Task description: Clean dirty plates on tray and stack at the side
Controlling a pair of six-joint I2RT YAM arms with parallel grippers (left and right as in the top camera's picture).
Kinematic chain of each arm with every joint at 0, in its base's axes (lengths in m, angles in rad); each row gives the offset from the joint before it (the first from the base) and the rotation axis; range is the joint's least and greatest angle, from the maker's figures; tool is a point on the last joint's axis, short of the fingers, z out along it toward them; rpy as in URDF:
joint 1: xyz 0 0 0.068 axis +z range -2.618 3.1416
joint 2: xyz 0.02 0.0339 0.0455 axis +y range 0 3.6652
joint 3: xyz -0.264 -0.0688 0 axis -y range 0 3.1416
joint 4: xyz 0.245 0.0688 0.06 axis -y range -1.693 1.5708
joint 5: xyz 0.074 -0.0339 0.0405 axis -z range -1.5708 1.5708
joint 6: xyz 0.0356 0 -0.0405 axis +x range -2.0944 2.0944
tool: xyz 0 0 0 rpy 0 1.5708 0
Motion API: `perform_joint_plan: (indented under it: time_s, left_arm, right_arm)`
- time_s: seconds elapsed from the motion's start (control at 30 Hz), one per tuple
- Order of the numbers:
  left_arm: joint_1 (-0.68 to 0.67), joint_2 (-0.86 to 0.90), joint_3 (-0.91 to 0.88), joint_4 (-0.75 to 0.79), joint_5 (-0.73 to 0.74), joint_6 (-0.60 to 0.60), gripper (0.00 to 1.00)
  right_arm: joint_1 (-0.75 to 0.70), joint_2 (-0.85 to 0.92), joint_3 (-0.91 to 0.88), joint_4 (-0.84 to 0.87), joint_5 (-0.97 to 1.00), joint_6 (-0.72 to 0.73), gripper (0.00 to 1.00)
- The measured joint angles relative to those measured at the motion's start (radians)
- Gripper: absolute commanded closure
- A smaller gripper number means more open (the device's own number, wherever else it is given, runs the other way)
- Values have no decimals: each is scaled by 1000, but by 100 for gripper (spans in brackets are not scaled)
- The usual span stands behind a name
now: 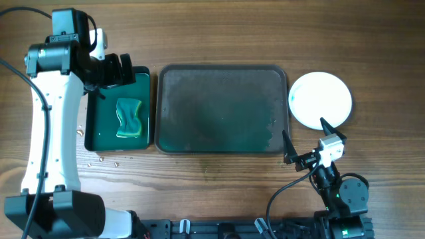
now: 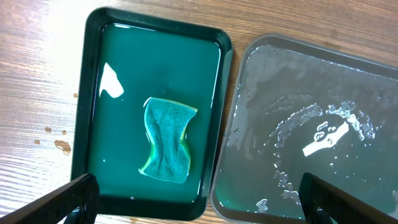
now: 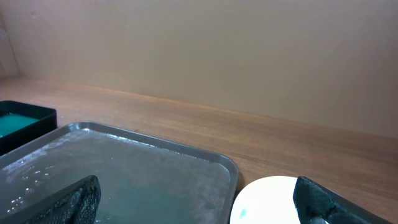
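The grey tray point(image 1: 221, 74) lies in the middle of the table, wet and soapy, with no plate on it; it also shows in the left wrist view point(image 2: 249, 81) and the right wrist view point(image 3: 205, 163). A white plate point(image 1: 321, 99) lies on the wood right of the tray, also in the right wrist view point(image 3: 267, 199). A green sponge point(image 1: 131, 117) lies in the dark green basin point(image 1: 93, 126) at the left, seen too in the left wrist view point(image 2: 166, 139). My left gripper point(image 1: 114, 72) is open and empty above the basin's far edge. My right gripper point(image 1: 307, 139) is open and empty, near the tray's front right corner.
Water drops lie on the wood by the basin's left and front edges point(image 1: 99, 159). Bare wooden table surrounds the tray and the plate. Arm bases stand along the front edge.
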Motion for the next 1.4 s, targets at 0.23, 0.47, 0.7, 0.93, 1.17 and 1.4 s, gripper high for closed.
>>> perform_joint_plan:
  time_s: [0.23, 0.47, 0.7, 0.93, 1.17, 1.4]
  left_arm:
    - [-116, -244, -35, 99, -100, 16, 0]
    - [-129, -705, -438, 538, -28, 23, 0]
    - [-97, -1045, -951, 849, 70, 23, 0]
    - [-63, -1317, -1236, 992, 114, 23, 0]
    - [-60, -1501, -1463, 1082, 129, 23, 0]
    - [-60, -1554, -1522, 1106, 130, 23, 0]
  right_arm:
    - [0, 0, 0, 0, 0, 0, 0]
    - [0, -1, 0, 0, 2, 0, 1]
    - [0, -2, 0, 0, 3, 0, 0]
    - [0, -2, 0, 0, 3, 0, 0]
    - [0, -2, 0, 1, 3, 0, 0]
    - [0, -2, 0, 1, 3, 0, 0]
